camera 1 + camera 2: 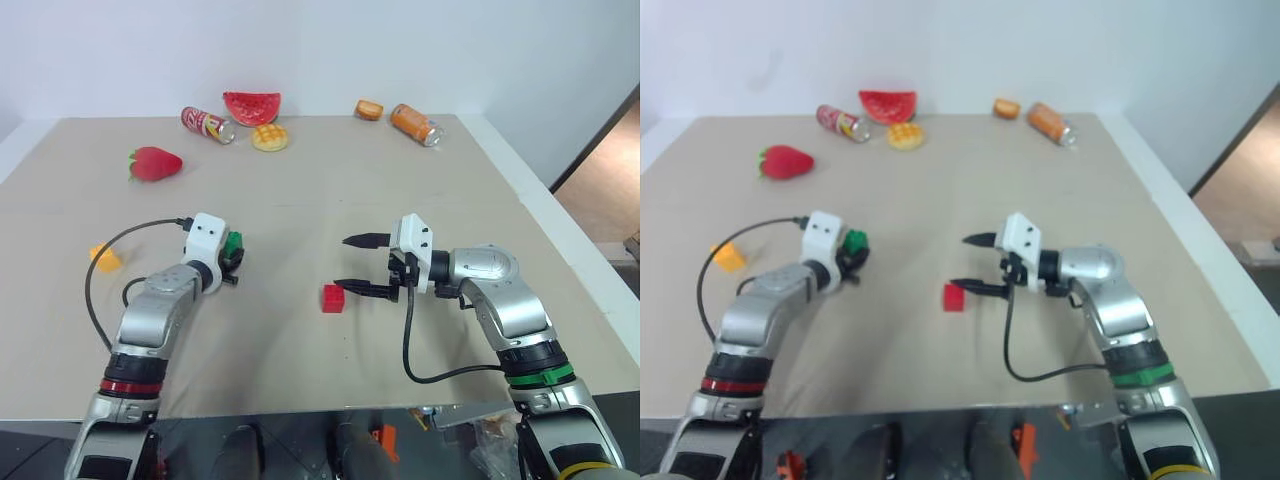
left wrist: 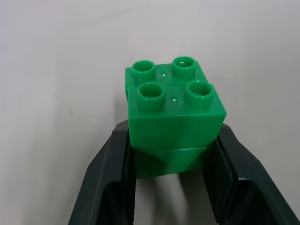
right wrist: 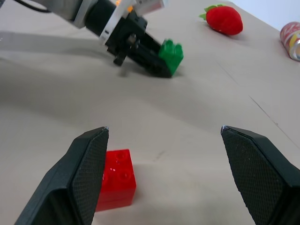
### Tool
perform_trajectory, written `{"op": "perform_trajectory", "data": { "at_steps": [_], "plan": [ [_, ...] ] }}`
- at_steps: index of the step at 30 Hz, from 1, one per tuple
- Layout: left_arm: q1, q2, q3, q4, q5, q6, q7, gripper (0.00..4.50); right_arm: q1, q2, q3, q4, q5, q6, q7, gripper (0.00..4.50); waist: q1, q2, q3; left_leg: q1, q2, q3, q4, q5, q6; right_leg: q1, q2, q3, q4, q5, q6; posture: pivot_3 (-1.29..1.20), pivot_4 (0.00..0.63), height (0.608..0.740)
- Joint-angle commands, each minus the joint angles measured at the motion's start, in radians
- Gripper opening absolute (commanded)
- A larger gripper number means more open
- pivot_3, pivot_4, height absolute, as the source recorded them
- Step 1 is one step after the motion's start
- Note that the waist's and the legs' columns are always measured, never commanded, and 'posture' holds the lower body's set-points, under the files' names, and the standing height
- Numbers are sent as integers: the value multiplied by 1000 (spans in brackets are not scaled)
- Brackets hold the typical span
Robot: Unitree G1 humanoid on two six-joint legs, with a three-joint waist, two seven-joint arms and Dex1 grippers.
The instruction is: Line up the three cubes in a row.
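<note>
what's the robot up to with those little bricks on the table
The left gripper has its fingers shut on the green cube. The right gripper hangs open beside the red cube, which sits on the table untouched. The orange-yellow cube lies apart, off to the robot's left. The three cubes are not in a row yet.

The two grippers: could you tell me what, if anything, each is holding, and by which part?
The left gripper is shut on the green cube, clamping its lower side faces. The right gripper is open and holds nothing.
</note>
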Motion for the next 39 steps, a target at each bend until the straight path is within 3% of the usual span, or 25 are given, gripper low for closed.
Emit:
{"op": "perform_trajectory", "data": {
  "at_steps": [1,7,11,14,23,30,39],
  "plan": [
    [8,40,29,31,-31,-249,-160,1340,-14,4,7,-8,-3,-22,0,3973,1,0,0,0,0,0,0,0,0,0,0,0,0,0,0,0,150,740],
    [33,106,117,134,-230,-504,-584,1340,-1,-19,-2,-52,14,-4,4,3973,1,0,0,-2,0,0,-2,-2,-2,-2,0,0,0,-2,3,0,150,740],
    [25,114,113,148,-338,-430,-752,1340,34,-54,-26,-118,37,22,0,3973,3,0,0,-4,1,0,-2,-2,-2,-3,0,-1,0,-2,4,0,150,740],
    [17,108,61,163,-339,-392,-837,1340,57,-76,-40,-156,46,42,-18,3973,2,0,0,-4,0,0,-1,-2,-2,-3,-1,-1,0,-2,4,0,150,740],
    [-48,22,-97,344,-209,-539,-982,1340,103,-101,-61,-250,64,99,-61,3973,2,0,0,-3,0,0,0,-2,-1,-2,0,-1,0,-4,1,0,150,740],
    [-135,-41,-123,527,-141,-692,-1029,1340,139,-136,-89,-324,100,148,-71,3973,1,0,0,-4,0,0,0,-2,-1,-2,0,-1,0,-2,4,0,150,740],
    [-174,-46,-134,650,-97,-806,-1112,1340,235,-229,-157,-426,201,210,-28,3973,-1,0,0,-3,0,0,1,-4,1,-2,0,-1,0,-2,4,0,150,740]
  ]
}}
